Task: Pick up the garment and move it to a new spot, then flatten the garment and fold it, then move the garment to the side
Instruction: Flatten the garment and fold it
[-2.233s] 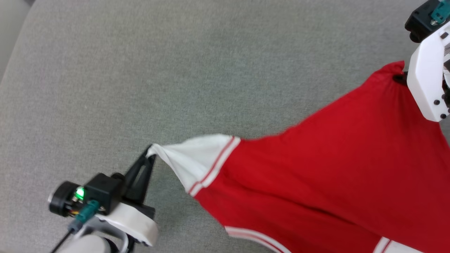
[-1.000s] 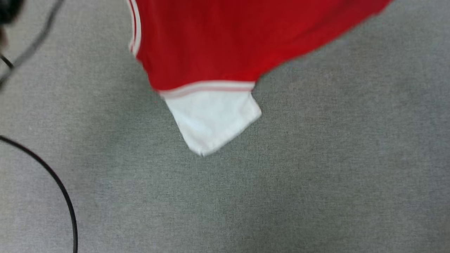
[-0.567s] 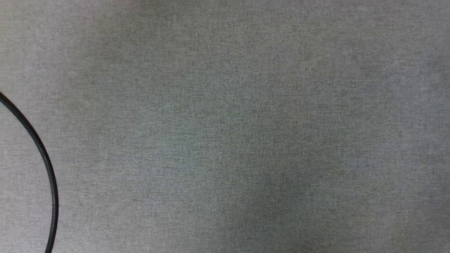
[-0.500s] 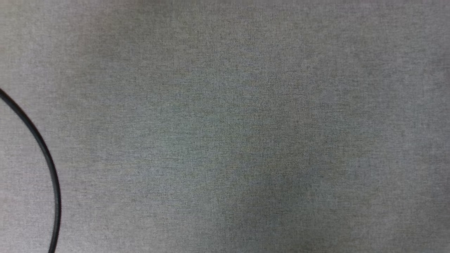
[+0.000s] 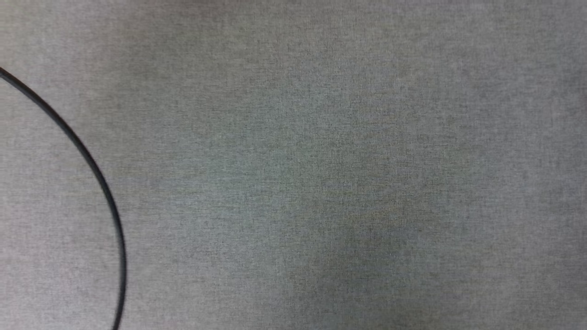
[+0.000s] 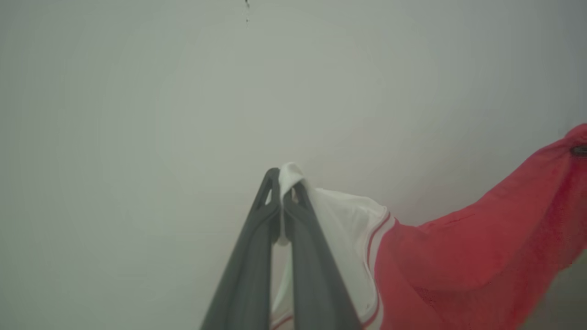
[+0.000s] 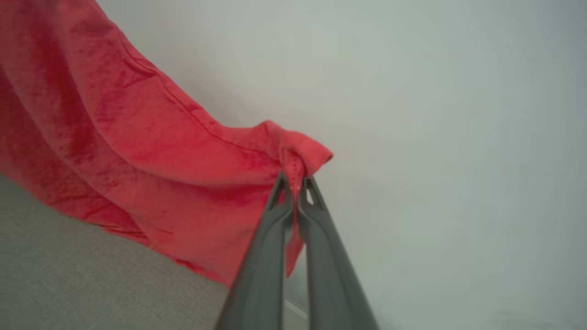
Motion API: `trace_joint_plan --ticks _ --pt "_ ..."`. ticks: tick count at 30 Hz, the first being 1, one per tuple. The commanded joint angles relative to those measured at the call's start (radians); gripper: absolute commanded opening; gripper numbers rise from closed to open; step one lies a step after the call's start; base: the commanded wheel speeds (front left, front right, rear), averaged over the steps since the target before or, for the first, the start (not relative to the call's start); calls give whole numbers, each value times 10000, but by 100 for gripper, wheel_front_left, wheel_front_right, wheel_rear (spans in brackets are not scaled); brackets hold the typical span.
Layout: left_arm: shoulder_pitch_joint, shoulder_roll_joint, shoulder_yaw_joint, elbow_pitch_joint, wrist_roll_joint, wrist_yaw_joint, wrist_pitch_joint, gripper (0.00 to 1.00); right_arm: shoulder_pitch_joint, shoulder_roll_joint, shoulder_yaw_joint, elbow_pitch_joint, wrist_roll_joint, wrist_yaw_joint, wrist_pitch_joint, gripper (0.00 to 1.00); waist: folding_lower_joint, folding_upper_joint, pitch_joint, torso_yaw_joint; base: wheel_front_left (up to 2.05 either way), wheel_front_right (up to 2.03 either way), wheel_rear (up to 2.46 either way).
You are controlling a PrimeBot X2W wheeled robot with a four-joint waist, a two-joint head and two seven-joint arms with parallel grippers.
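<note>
Garment held up between our two grippers: a red shirt with a white sleeve edged in red-and-white trim.

In the left wrist view, our left gripper has its two dark fingers pressed together on a bunched tip of that sleeve, and a little white cloth pokes out above the fingertips. From the pinch the sleeve widens into the red body, which stretches away toward the right side of that view. A plain pale wall lies behind it.

In the right wrist view, our right gripper is clamped on a gathered red corner of the shirt, with a small flap of cloth standing out past the fingertips. From there the red cloth falls away to the left in a broad, creased drape. Its lower edge hangs over the grey fabric surface that shows in the lower left corner of that view. We cannot tell whether the cloth touches that surface.

In the head view we look down on the same grey woven surface. A thin black cable curves across its left part, from the left edge round to the bottom edge.
</note>
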Motion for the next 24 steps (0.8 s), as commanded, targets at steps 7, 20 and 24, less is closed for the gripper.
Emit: trace_joint_plan --ticks 7,20,24 --pt "2200 83 -585 -177 -558 -9 -390 0 1523 299 696 370 909 -7 -651 0 -2 0 -595 15 0 0 0" --pt "7964 815 -974 -2446 -1004 758 -556 0 5494 -587 2359 -572 2782 -7 -1669 0 -2 0 -2437 -118 0 0 0" --pt "9860 1166 -1033 -3577 -1249 1322 -551 0 6722 -1011 2695 -986 3315 -7 -1918 0 -2 0 -3089 -136 0 0 0"
